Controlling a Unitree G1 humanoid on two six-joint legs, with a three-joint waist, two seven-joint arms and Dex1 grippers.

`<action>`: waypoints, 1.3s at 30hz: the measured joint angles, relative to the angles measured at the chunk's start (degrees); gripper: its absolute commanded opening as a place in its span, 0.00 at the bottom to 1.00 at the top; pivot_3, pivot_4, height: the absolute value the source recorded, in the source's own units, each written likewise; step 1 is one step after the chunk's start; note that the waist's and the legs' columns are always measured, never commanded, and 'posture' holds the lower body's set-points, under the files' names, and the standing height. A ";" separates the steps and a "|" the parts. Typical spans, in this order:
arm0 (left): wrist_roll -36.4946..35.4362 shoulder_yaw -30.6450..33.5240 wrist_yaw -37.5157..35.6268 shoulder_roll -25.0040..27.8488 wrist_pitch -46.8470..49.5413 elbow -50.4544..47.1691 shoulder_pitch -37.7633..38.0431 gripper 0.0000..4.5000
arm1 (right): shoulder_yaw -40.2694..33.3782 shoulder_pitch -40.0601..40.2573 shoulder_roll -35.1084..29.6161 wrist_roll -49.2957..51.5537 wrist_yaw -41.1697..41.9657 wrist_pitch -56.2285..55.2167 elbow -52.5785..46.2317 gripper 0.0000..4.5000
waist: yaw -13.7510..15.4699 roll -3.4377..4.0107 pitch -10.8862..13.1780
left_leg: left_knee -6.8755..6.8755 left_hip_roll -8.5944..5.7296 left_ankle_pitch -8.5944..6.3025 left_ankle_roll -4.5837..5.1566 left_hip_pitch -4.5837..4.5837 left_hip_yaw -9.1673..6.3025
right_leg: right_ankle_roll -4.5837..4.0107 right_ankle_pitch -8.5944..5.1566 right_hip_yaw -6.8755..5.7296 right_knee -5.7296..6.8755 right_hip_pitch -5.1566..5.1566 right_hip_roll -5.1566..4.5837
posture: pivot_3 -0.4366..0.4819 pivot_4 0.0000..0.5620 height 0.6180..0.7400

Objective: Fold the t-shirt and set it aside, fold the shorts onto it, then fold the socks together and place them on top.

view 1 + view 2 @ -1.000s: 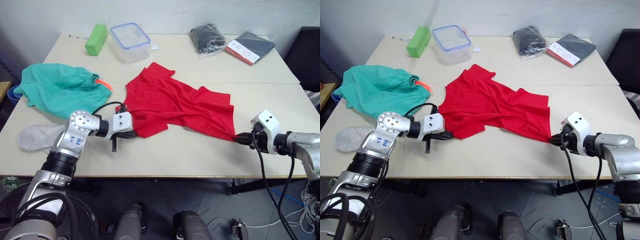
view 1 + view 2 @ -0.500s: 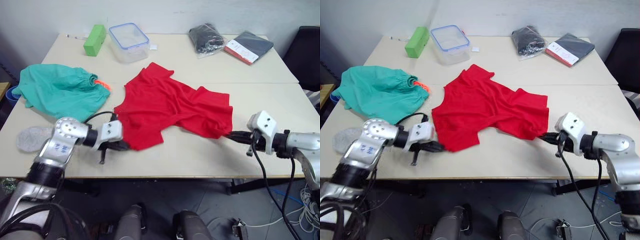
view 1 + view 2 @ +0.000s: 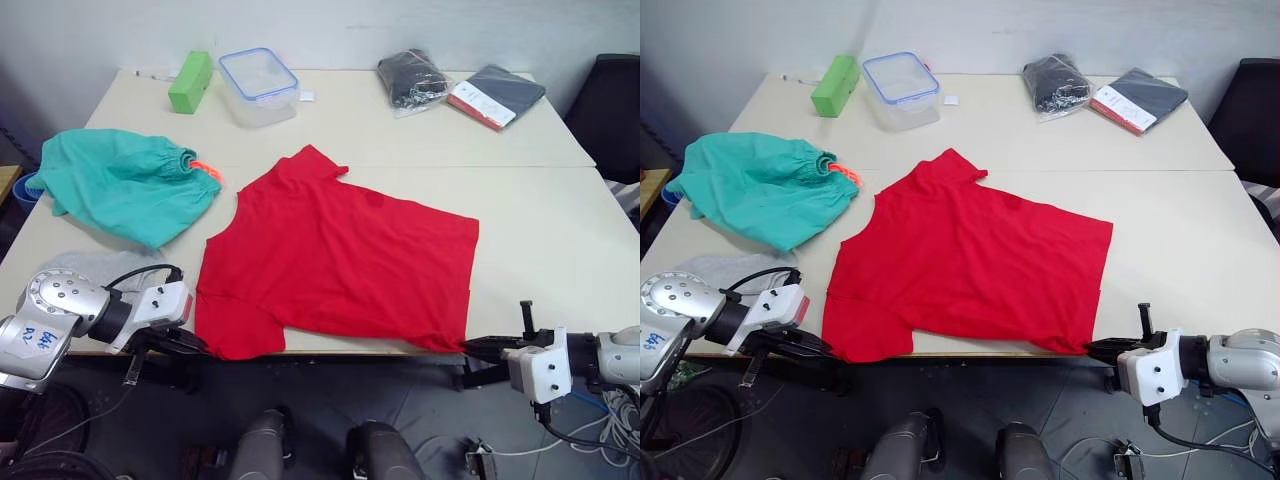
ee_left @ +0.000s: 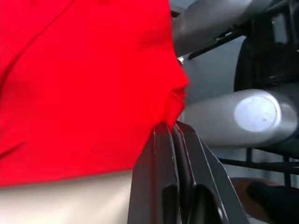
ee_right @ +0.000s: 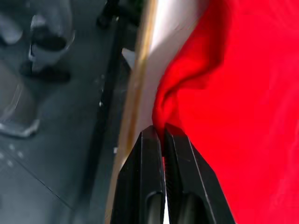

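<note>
Now the bright red short-sleeved cloth t-shirt (image 3: pixel 335 260) lies spread flat across the frame's centre, its near hem at the table's front edge, because both grippers pinch its lower corners: the left gripper (image 3: pixel 190 343) at lower left, the right gripper (image 3: pixel 480 347) at lower right, apparently stretching it smooth for folding.

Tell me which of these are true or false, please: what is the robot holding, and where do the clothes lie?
1. Both grippers pinch the t-shirt: the left gripper and the right gripper each at a near corner. True.
2. The shorts lie folded on the t-shirt. False: they lie bunched apart from it, to the robot's left.
3. The t-shirt is spread out flat on the table. True.
4. The clear container holds the socks. False: a grey sock lies on the table near the left arm.
</note>
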 measured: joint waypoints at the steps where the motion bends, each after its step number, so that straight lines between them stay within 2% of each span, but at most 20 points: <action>1: -0.51 0.30 -0.32 0.49 0.20 -0.41 0.63 0.00 | 0.25 -0.83 0.00 -1.49 -1.04 -3.29 1.21 0.01 | 0.04 0.00 0.01 | 0.00 0.01 0.01 -0.01 0.04 -0.01 | -0.02 -0.01 0.00 0.01 0.05 0.00 | 0.48 0.27 1.00; 3: -1.80 0.91 -2.50 3.43 1.24 -1.98 3.11 0.00 | 0.10 -2.93 -0.45 -6.23 -4.46 -12.33 8.18 0.01 | -0.02 -0.01 0.01 | -0.02 0.00 -0.03 -0.05 0.11 0.01 | -0.05 -0.05 0.03 -0.02 0.10 0.00 | 0.48 0.27 1.00; 5: -3.57 1.97 -3.41 4.22 3.36 -2.19 3.20 0.00 | 0.45 -2.18 -0.82 -5.00 -4.92 -11.53 8.80 0.01 | 0.15 0.02 0.03 | -0.03 0.01 -0.03 -0.07 0.13 -0.01 | -0.11 -0.12 0.02 0.03 0.10 0.00 | 0.48 0.27 1.00; 8: -8.48 3.19 -3.68 4.57 9.18 -2.87 1.05 0.00 | 0.60 0.69 -2.46 2.26 -4.23 -3.17 4.48 0.01 | 0.19 0.05 0.04 | -0.04 0.02 -0.02 -0.08 0.16 -0.07 | -0.12 -0.14 -0.01 0.09 0.16 0.00 | 0.48 0.27 1.00; 12: -17.00 5.41 -3.65 4.52 19.80 -3.01 -6.01 0.00 | 0.41 5.02 -5.32 13.26 -1.40 11.48 -4.71 0.01 | 0.19 0.04 0.03 | -0.01 0.03 -0.03 -0.06 0.19 -0.15 | -0.12 -0.14 -0.05 0.07 0.26 0.01 | 0.48 0.27 1.00; 16: -21.15 4.88 1.08 -0.69 29.41 2.09 -19.71 0.00 | 0.04 2.09 -7.03 24.52 -0.29 30.63 -8.40 0.01 | 0.23 0.04 0.03 | 0.01 0.02 -0.02 -0.04 0.28 -0.15 | -0.12 -0.14 -0.05 0.13 0.31 0.01 | 0.48 0.27 1.00; 20: -15.10 0.02 10.97 -9.16 31.17 16.39 -31.48 0.00 | 0.65 -6.84 -5.90 29.13 -1.31 44.68 -5.77 0.01 | 0.29 0.02 0.04 | 0.05 -0.02 -0.01 -0.06 0.32 -0.12 | -0.11 -0.14 -0.05 0.19 0.31 0.02 | 0.48 0.27 1.00; 25: -8.18 -2.87 18.55 -16.72 29.04 33.42 -39.70 0.00 | 2.59 -12.99 -2.89 30.46 -1.66 56.69 -1.06 0.01 | 0.33 -0.08 0.09 | 0.26 0.00 0.01 -0.07 -0.14 -0.13 | -0.08 -0.15 -0.09 0.17 -0.01 0.05 | 0.48 0.27 1.00; 31: -0.68 -3.24 25.36 -22.62 19.31 48.84 -46.03 0.00 | 4.96 -17.38 -0.69 26.56 -3.75 62.96 3.96 0.01 | 0.28 -0.10 0.10 | 0.35 0.00 0.03 -0.06 -0.22 -0.11 | -0.06 -0.14 -0.11 0.21 -0.10 0.04 | 0.48 0.27 1.00; 39: 1.92 -2.09 26.40 -24.68 13.49 56.13 -48.36 0.00 | 5.64 -18.01 1.10 21.75 -6.02 64.58 7.20 0.01 | 0.29 -0.12 0.11 | 0.36 -0.01 0.04 -0.08 -0.28 -0.09 | -0.06 -0.14 -0.11 0.30 -0.21 0.04 | 0.48 0.27 1.00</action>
